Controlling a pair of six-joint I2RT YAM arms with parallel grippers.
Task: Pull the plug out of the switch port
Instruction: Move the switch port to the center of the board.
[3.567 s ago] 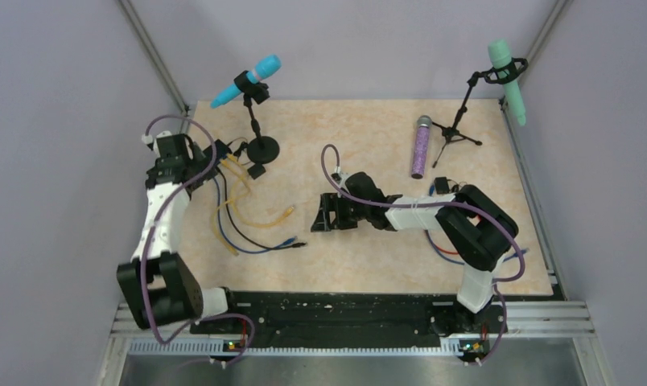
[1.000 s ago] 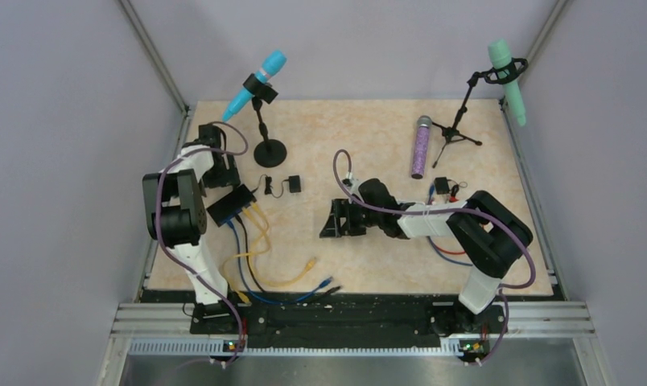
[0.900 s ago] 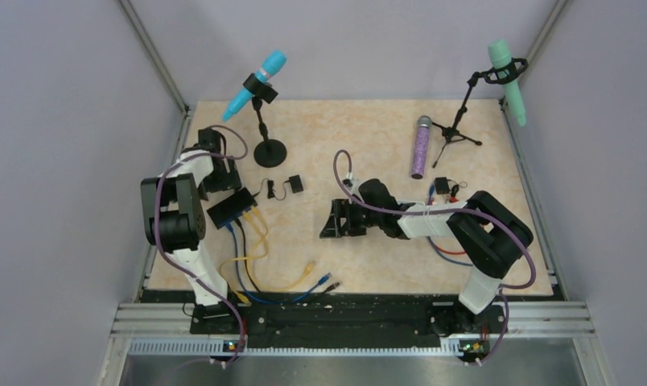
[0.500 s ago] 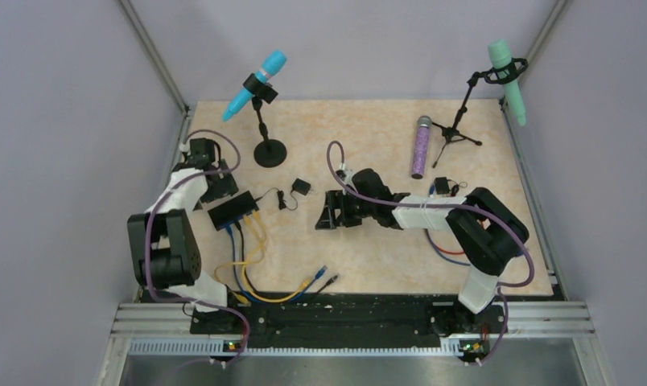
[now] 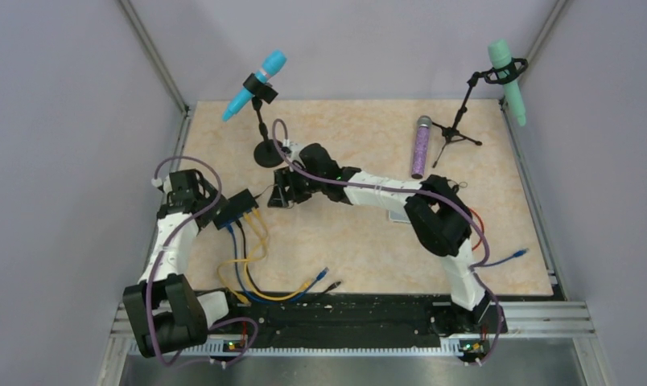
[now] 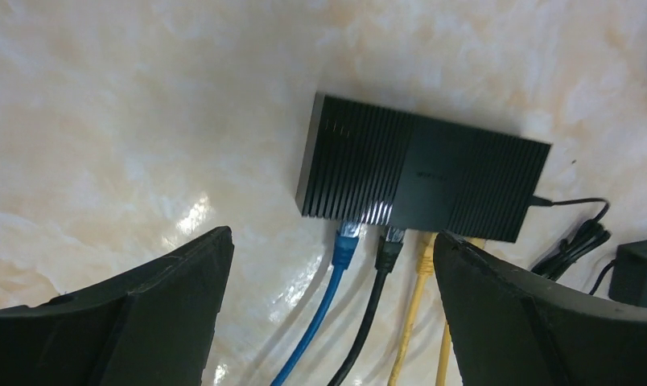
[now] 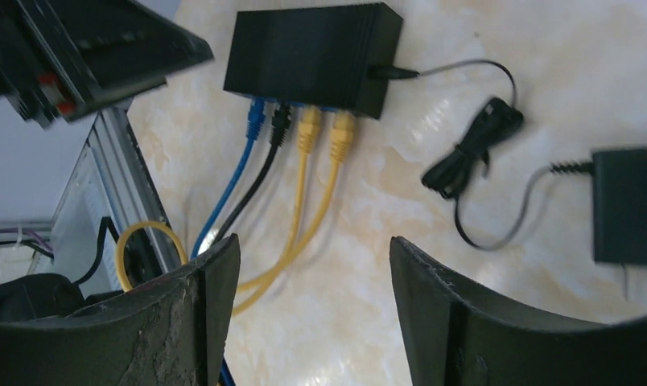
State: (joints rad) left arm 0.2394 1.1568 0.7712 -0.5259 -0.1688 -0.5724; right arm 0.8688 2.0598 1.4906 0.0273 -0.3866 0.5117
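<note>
Here, cables [image 5: 248,273] looping along the near counter [image 5: 368,241] edge, four plugs [image 7: 308,129] seated in the switch [image 5: 236,207] at counter left, left gripper [image 6: 332,235] spread empty beside it, right gripper [image 7: 314,241] likewise opposite, blue microphone stand [image 5: 264,149] beyond.

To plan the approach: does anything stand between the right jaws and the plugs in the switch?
Nothing visible does. Between the open right gripper and the plugs at the switch, only their own cables trail; the coiled cord lies aside.
</note>
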